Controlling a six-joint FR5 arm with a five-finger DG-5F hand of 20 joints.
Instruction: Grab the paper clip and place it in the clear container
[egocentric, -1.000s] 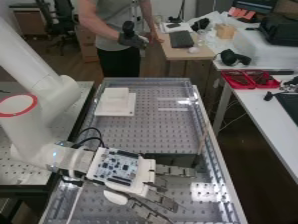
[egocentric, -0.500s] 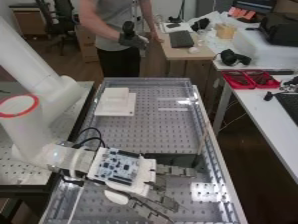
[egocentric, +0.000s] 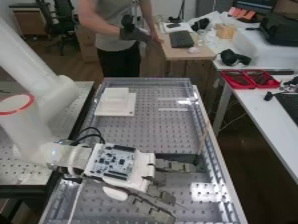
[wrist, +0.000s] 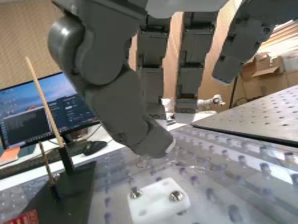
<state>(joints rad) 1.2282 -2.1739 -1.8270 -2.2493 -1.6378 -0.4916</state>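
Here, the hand (egocentric: 141, 176) is open near the dark stand (wrist: 72, 197), fingers (wrist: 190, 65) nearly straight, the thumb (wrist: 123, 105) apart from them, gripping nothing that can be made out. It lies roughly level above the surface (egocentric: 140, 135), back upward, fingers reaching alongside the stand. A faint thin loop (wrist: 142, 162) beside the stand may be the paper clip; it is too faint to tell. The stand bears a red label (wrist: 24, 218) with pale print.
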